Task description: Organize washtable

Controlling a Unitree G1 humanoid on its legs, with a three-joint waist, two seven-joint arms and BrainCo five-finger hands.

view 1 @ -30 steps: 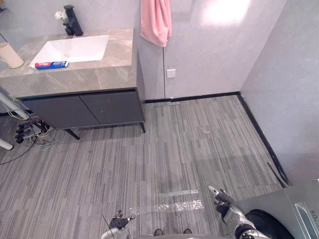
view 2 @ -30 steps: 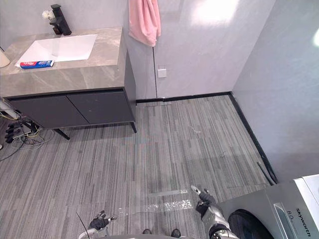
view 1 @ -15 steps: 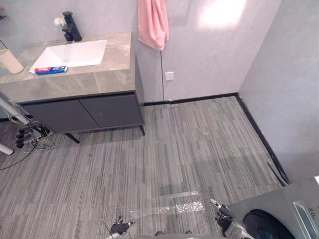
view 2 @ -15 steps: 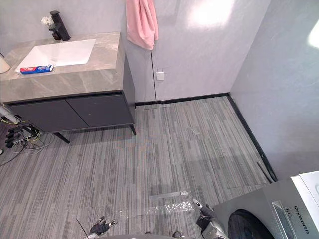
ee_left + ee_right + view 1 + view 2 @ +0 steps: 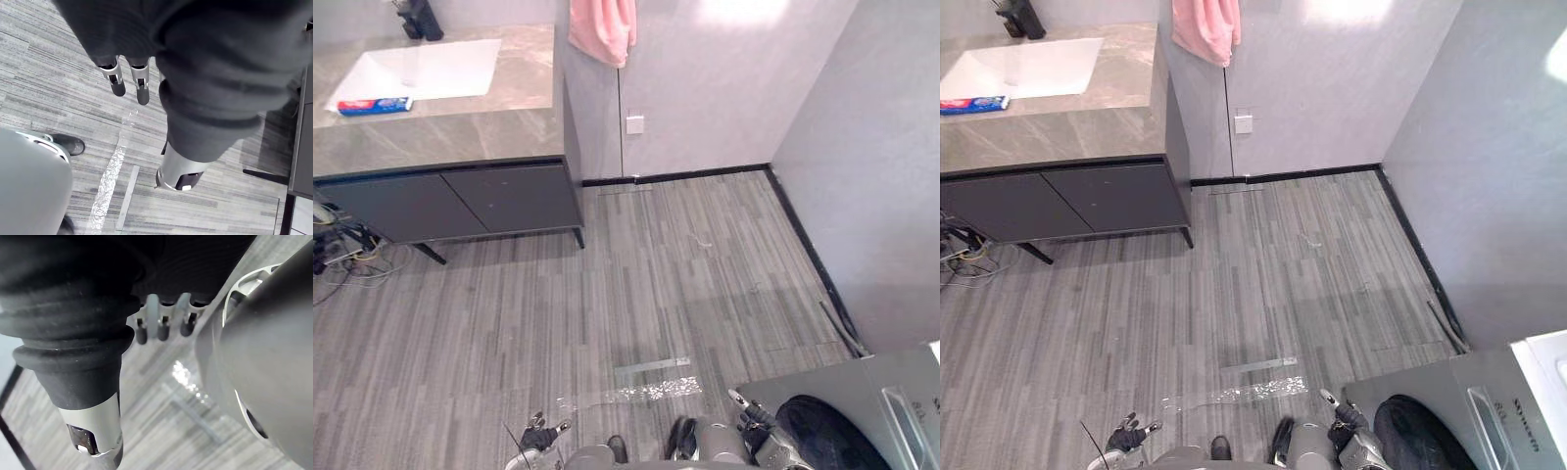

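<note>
Afar, veined grey stone washtable point(image 5: 509, 127)

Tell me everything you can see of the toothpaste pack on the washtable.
The toothpaste pack is long, flat and narrow, mostly blue with red and white patches; whether it is a tube or a carton cannot be told. It lies flat on the grey stone-look countertop, lengthwise along the front edge of the white basin, near the basin's left front corner. Nothing rests on it.

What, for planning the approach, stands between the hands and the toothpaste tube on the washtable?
Nothing visible: open floor separates the left hand and right hand from the washtable, where the toothpaste tube lies.
</note>
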